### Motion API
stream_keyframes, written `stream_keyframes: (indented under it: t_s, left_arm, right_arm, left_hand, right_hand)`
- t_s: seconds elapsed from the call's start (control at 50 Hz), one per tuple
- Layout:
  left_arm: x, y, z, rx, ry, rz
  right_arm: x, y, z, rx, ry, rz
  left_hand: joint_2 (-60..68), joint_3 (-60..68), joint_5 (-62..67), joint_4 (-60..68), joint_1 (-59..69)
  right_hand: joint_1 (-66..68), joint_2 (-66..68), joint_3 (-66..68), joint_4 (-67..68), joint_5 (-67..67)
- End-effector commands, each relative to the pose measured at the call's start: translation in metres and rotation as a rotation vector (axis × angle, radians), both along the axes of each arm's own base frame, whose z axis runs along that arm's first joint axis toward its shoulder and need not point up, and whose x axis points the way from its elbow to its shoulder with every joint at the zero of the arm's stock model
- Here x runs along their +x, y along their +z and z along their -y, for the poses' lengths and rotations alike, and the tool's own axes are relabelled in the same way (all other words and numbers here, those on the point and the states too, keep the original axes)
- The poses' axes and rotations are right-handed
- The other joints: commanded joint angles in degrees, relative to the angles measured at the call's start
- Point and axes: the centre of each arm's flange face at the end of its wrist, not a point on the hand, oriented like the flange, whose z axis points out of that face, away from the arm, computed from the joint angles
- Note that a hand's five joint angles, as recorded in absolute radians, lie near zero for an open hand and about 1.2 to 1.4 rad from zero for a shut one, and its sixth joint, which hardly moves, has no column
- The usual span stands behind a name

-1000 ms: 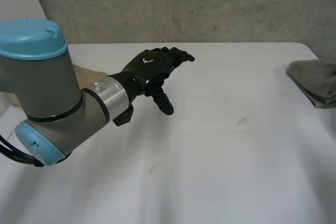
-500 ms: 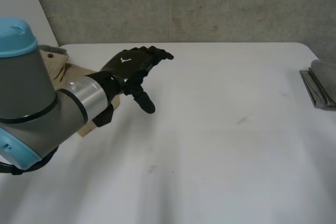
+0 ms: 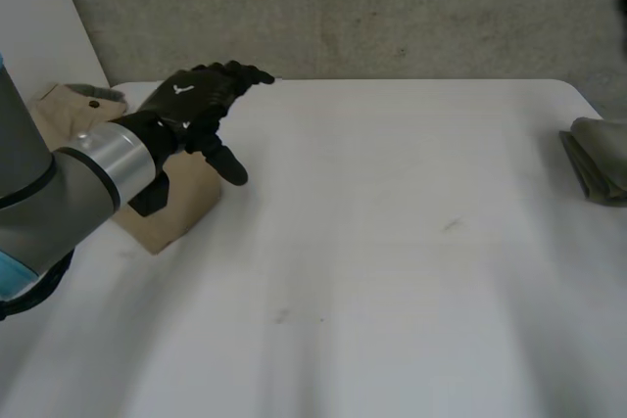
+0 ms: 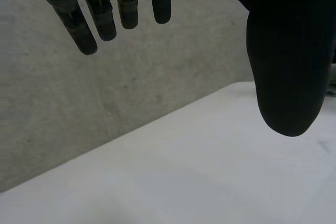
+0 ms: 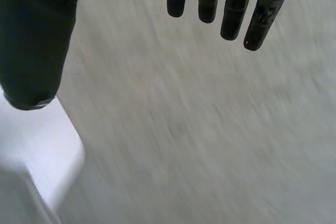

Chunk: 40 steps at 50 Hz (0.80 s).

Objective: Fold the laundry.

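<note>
A tan folded garment (image 3: 174,214) lies at the left edge of the white table (image 3: 392,242), with a collar-like part (image 3: 76,102) further back. My left hand (image 3: 191,105) hovers open high above the table, fingers straight and pointing toward the far wall. In the left wrist view the left hand (image 4: 286,66) holds nothing; beyond its fingertips are bare table and wall. A grey-green folded cloth (image 3: 598,168) lies at the table's right edge. My right hand (image 5: 37,40) is open and empty, with straight fingers before a grey surface.
A concrete wall (image 3: 372,7) runs behind the table's far edge. A pale panel (image 3: 29,26) stands at the back left. The left forearm (image 3: 69,193) reaches over the table's left side.
My left arm has swung left across the table, and the hand now hangs over the tan garment, more of which shows. The hand stays open.
</note>
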Motion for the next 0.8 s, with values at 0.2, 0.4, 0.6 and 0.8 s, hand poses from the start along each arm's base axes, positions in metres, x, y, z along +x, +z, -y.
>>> stream_keyframes:
  t_s: [0.2,0.4,0.6,0.8]
  left_arm:
    - [0.056,-0.036,0.093,-0.141,0.193,0.150]
    - [0.109,-0.116,0.160,-0.201,0.296,0.555]
    - [0.156,-0.152,0.199,-0.212,0.386,0.705]
    - [0.132,-0.117,0.184,-0.261,0.410,0.652]
  right_arm:
    - [0.151,-0.058,-0.184,0.442,0.652,0.317]
    - [0.144,-0.087,-0.227,0.570,0.666,0.283]
    - [0.126,-0.100,-0.239,0.611,0.625,0.278]
    - [0.106,-0.098,-0.227,0.590,0.553,0.300]
  left_hand:
    - [-1.72,-2.06,-2.77,-1.72,-1.53]
    - [-1.72,-2.06,-2.77,-1.72,-1.53]
    - [-0.34,-0.68,-1.39,-0.34,-0.15]
    - [68.28,67.94,67.23,68.28,68.47]
  right_hand:
    - [2.09,-2.55,-2.35,-3.40,-3.90]
    - [2.09,-2.55,-2.35,-3.40,-3.90]
    - [2.09,-2.55,-2.35,-3.40,-3.90]
    - [2.09,-2.55,-2.35,-3.40,-3.90]
